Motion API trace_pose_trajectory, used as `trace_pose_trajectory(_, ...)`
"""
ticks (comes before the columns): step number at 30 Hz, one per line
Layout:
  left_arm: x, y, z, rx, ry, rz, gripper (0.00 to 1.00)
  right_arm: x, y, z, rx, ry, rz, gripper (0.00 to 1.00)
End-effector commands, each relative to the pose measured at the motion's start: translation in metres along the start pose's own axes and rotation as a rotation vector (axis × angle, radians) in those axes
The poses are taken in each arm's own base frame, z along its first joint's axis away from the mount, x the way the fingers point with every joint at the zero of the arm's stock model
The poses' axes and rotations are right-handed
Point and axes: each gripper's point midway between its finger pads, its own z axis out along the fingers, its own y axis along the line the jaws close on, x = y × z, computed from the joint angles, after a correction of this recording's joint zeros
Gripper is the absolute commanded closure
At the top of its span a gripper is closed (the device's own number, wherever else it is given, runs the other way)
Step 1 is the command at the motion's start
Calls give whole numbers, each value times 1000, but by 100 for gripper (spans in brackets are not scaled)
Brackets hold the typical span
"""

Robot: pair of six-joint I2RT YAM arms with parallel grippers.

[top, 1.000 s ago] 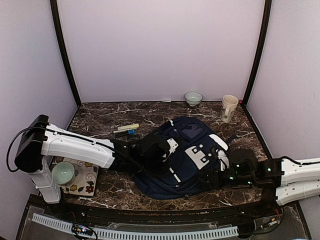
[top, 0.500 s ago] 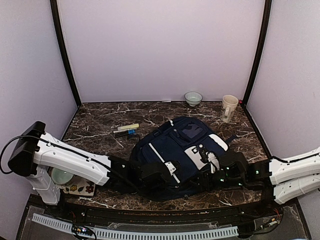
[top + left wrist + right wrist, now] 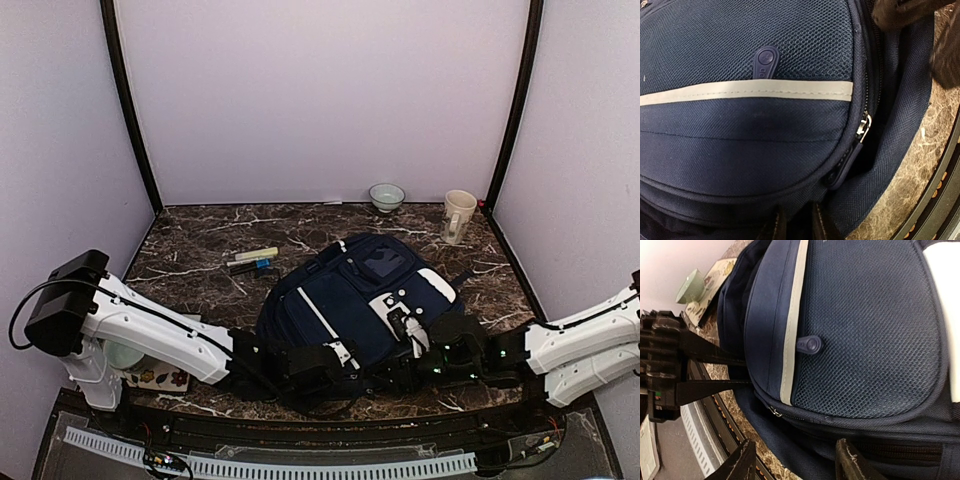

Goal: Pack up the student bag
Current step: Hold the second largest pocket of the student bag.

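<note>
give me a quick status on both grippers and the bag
Left gripper nearly closed at the student bag's near edge, grip not confirmed. Right gripper open at the bag's near right side. Bag flat on the table; nothing on top.

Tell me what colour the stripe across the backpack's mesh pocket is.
Pale grey-white stripe on the navy backpack; left wrist view.

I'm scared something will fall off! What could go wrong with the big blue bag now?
The navy-blue fabric backpack lies right at the table's near edge, with both arms low beside it; another tug might pull it off. Its loose black straps could snag the left fingers. Swinging arms might also bump the pale green cup.
</note>
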Motion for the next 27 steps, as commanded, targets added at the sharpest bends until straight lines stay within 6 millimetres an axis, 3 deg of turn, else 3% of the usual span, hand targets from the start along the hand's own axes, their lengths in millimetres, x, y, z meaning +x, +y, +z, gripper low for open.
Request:
trace_pose_trajectory(1, 23, -5, 5, 4, 71, 23, 77, -5, 10, 8, -16, 0, -35, 44)
trace_pose_trajectory(5, 0, 3, -5, -30, -16, -14, 75, -4, 1, 15, 52, 10, -48, 45)
trace_pose_trajectory(10, -12, 27, -21, -126, -106, -64, 73, -9, -7, 5, 183, -1, -184, 42)
trace_pose_trajectory(16, -24, 51, -41, -125, -242, -167, 72, -32, 13, -3, 334, -42, -421, 31)
trace_pose_trajectory(21, -16, 59, -45, -99, -266, -182, 73, -50, 26, 11, 387, -36, -563, 23)
trace_pose_trajectory(27, -7, 49, -40, -41, -268, -148, 74, -61, 35, 44, 477, 43, -675, 22)
